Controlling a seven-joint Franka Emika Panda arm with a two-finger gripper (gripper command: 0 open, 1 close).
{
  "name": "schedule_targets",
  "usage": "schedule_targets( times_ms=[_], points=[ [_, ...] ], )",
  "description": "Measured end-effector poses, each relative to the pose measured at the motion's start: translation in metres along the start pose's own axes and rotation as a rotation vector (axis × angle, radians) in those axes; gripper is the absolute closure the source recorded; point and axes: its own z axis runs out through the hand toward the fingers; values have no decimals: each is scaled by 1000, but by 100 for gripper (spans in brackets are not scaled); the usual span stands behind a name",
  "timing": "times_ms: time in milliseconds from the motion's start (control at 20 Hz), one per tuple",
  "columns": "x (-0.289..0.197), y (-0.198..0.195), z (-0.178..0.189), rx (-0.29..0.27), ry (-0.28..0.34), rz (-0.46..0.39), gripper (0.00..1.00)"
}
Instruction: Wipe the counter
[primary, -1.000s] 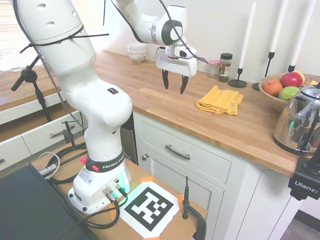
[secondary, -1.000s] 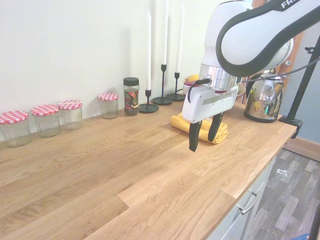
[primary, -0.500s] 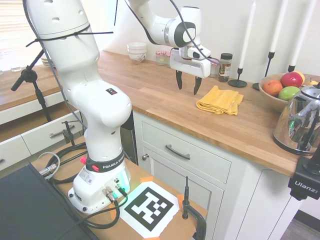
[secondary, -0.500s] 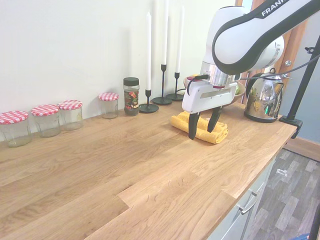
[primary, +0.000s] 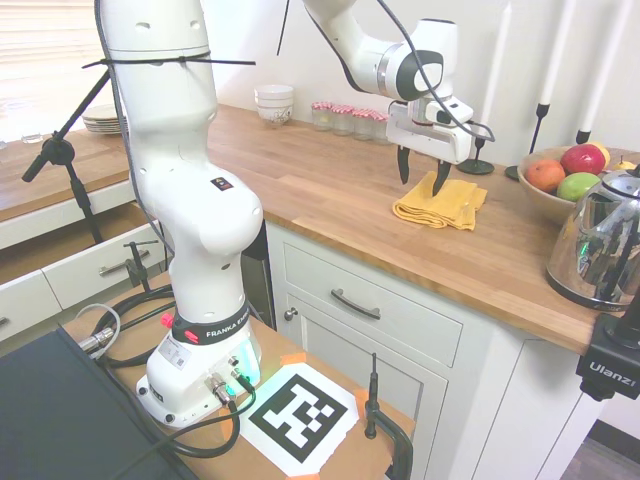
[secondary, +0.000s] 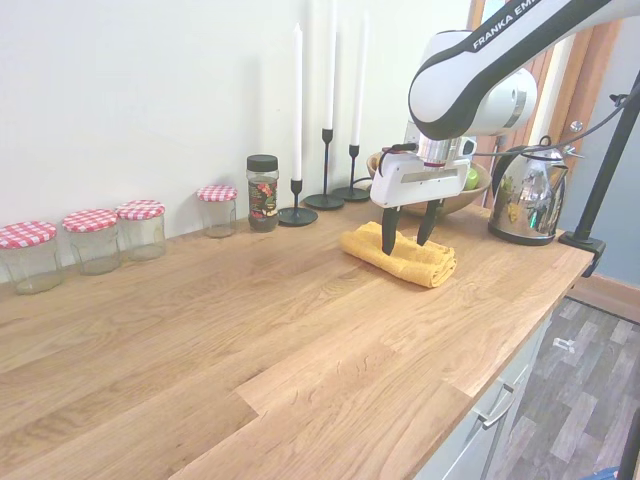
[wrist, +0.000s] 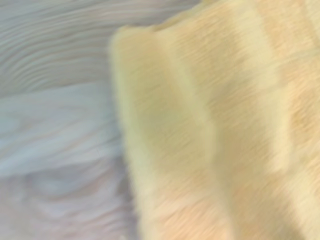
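Wrist view blurs the yellow cloth (wrist: 210, 130) on the counter (wrist: 55, 100); jaws hang spread above.

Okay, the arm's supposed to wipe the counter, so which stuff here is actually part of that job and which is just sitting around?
Part of the job:
- counter
- folded yellow cloth
- gripper, open above the cloth

Just sitting around:
- fruit bowl
- kettle
- spice jar
- red-checked lidded jars
- candlesticks
- stacked white bowls
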Motion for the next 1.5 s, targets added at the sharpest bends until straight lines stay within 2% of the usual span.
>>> schedule_targets(
  times_ms=[300,650,700,1500],
  points=[
    [31,15,4,0,-4,26,0],
    [32,14,26,-22,-34,28,0],
    [32,14,28,-23,-37,29,100],
    [29,8,34,-3,-58,39,100]
  ],
)
